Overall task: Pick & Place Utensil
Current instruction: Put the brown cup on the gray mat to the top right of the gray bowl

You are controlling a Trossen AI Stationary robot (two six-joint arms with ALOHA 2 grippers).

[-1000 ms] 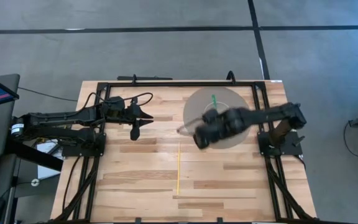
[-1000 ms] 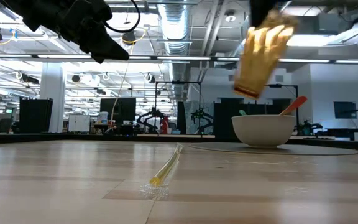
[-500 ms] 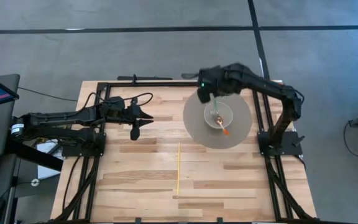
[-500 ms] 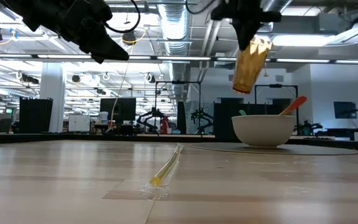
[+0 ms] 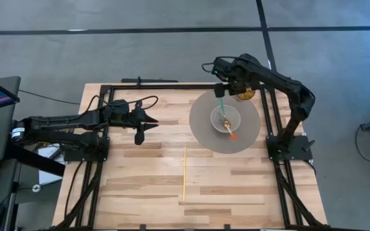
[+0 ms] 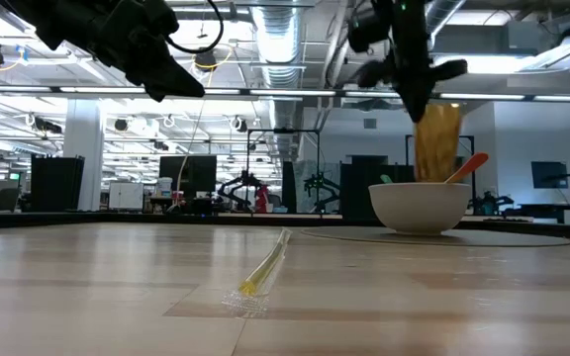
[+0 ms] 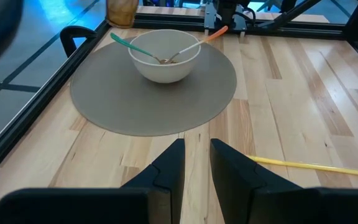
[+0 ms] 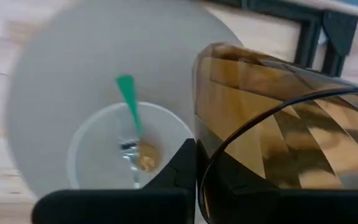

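Observation:
A long yellow utensil (image 5: 184,172) lies flat on the wood table, near of centre. A white bowl (image 5: 225,119) sits on a round grey mat (image 5: 204,131). A green-handled utensil (image 5: 221,102) and an orange-handled one (image 5: 231,133) lean in it. My right gripper (image 5: 239,90) hovers at the mat's far right edge, shut on an amber faceted cup (image 5: 245,94). The cup shows behind the bowl (image 6: 419,206) in the low view. My left gripper (image 5: 140,136) waits above the table's left half, open and empty. My right gripper holds the amber cup (image 8: 278,137) near its rim, coming from above. One finger (image 8: 179,171) lies against the cup's wall (image 8: 207,124); the other shows through the cup. The cup hangs roughly upright (image 6: 438,138). The bowl hides its base, so whether it stands on the table cannot be told.
A black metal frame (image 5: 172,85) runs along the table's far edge and both sides, close to the cup. Bare wood lies between the yellow utensil (image 7: 303,165) and the mat (image 7: 123,99).
My right gripper swung from above the mat's near-left side toward the far edge, then right to the mat's far right edge. It carried the amber cup along. The cup went from tilted and high to roughly upright and lower, behind the bowl.

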